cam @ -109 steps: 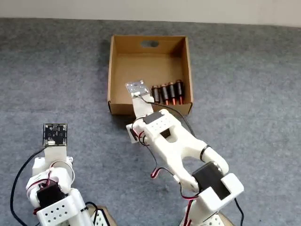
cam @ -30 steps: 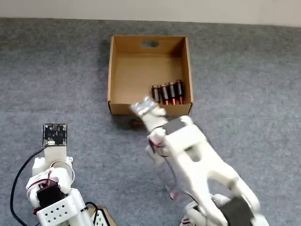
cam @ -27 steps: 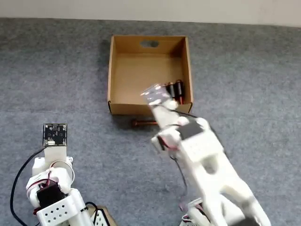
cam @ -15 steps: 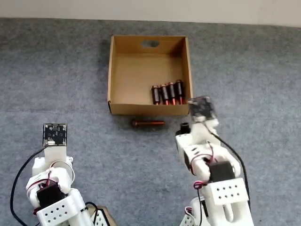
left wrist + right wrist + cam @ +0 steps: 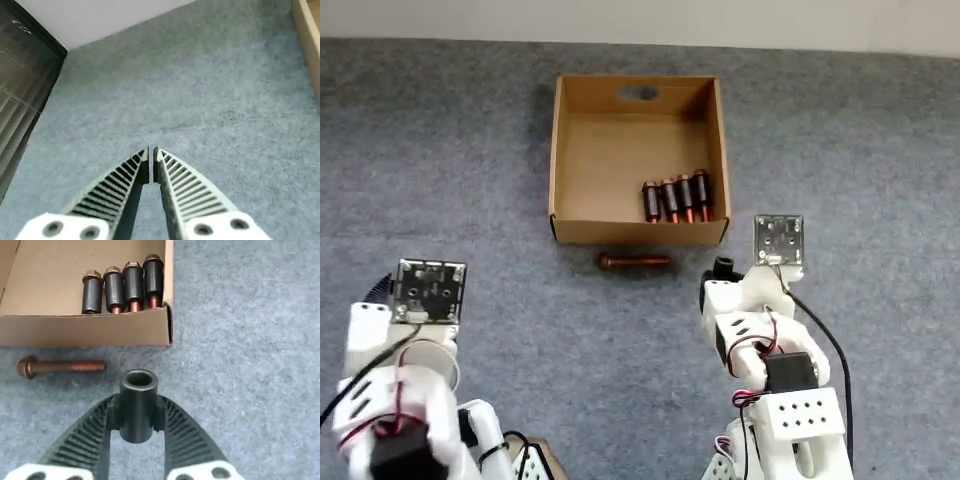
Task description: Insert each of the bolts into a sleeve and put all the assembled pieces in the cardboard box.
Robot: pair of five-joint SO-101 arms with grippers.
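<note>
Here the right end effector (image 5: 136,407) pinches a sleeve (image 5: 137,387), the bolt (image 5: 60,366) lying near.

A: We see a plain tan cardboard box (image 5: 638,232) on speckled grey carpet (image 5: 470,150), don't we?
B: We do. Its four sleeved bolts (image 5: 114,290) are black with coppery heads and tips; the long loose bolt (image 5: 60,366) is copper-brown, its thread brighter orange.
A: And the short tubular sleeve (image 5: 137,405)?
B: Matte black. The right gripper (image 5: 136,412) and left gripper (image 5: 151,160) have dark ribbed fingers (image 5: 185,185) on white bases.
</note>
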